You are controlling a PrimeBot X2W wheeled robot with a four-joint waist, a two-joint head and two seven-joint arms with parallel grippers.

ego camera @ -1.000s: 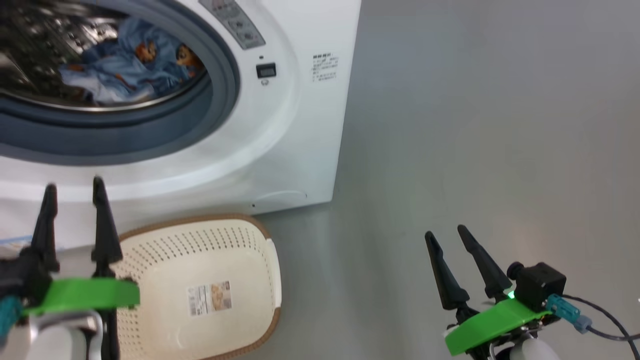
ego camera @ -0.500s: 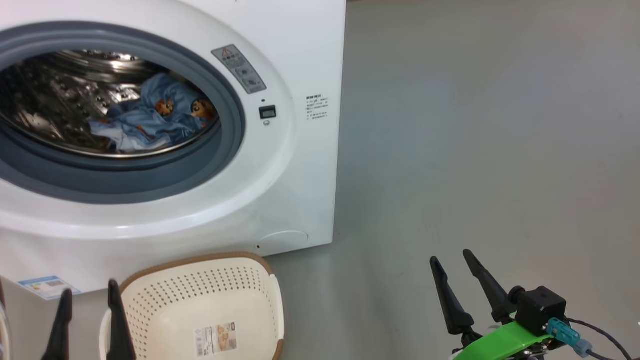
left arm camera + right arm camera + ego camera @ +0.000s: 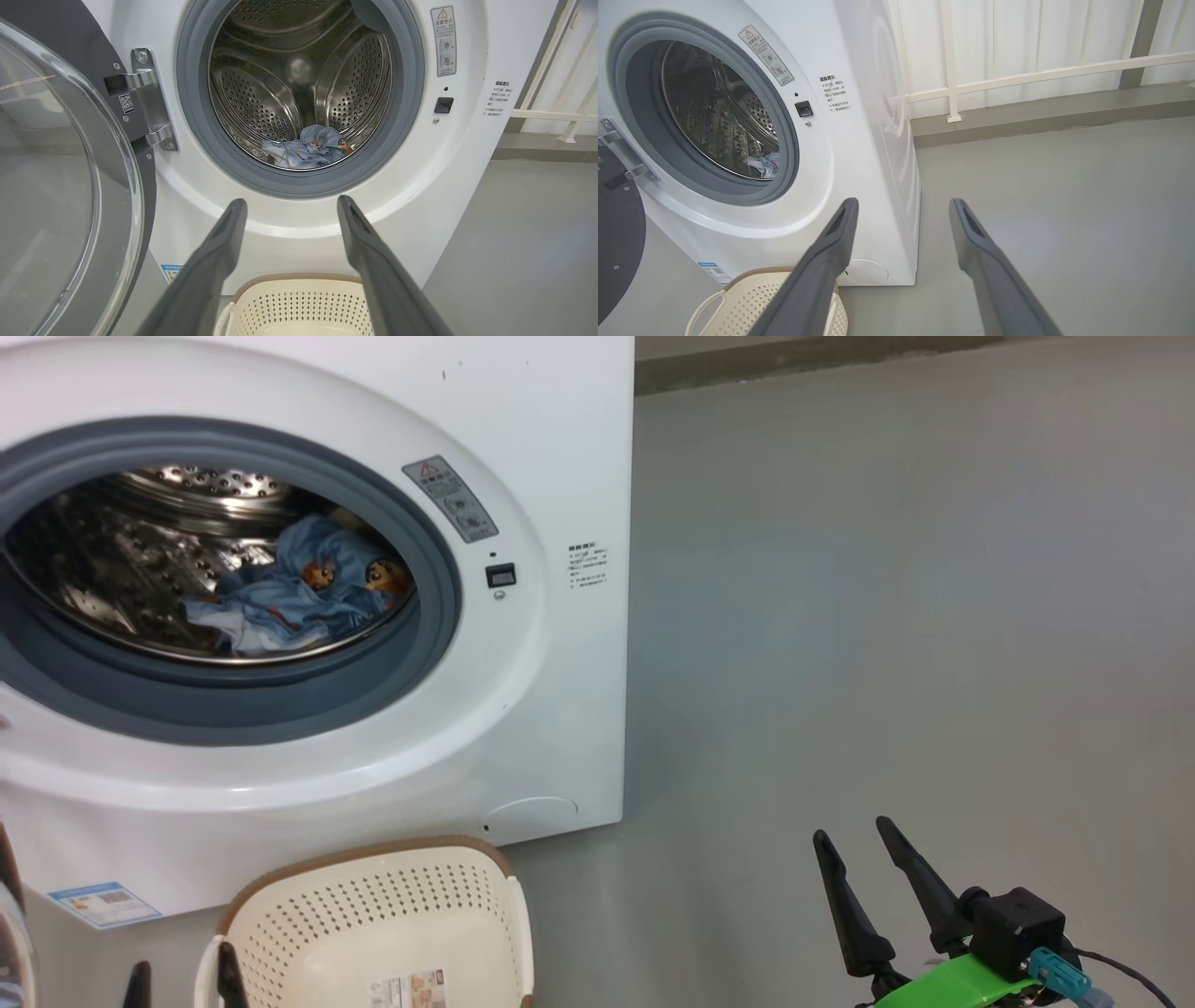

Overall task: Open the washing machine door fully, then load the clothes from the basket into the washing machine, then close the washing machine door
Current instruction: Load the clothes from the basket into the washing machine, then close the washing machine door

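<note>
Evidently the loading is done, so the thing left to handle is the washing machine door (image 3: 56,186), swung wide open at the far left on its steel hinge (image 3: 149,107). It looks stiff and fairly heavy. The black rim is glossy and likely slippery, and the bulging glass centre is better not struck. My judgement is to push on the rim at the side farthest from the hinge, where a light shove turns it most easily.

The left claw (image 3: 290,201) hangs low before the machine with its two fingers spread wide and nothing between them. Beyond it, the clothes (image 3: 308,149) lie in a soft, light heap at the bottom of the drum, behind the grey gasket, so no fabric seems to trail over the lip where the door would seal.

The basket (image 3: 373,847) stands on the floor just in front of the washing machine (image 3: 560,476), below the opening, its bottom bare but for a paper label. The door probably sweeps above its rim, though I cannot tell by how much.

The right claw (image 3: 851,829) hovers over grey floor beyond the machine's right corner, fingers apart and holding nothing. That side offers wide open room, bounded only by the white railing (image 3: 1017,77) at the floor's far edge.
</note>
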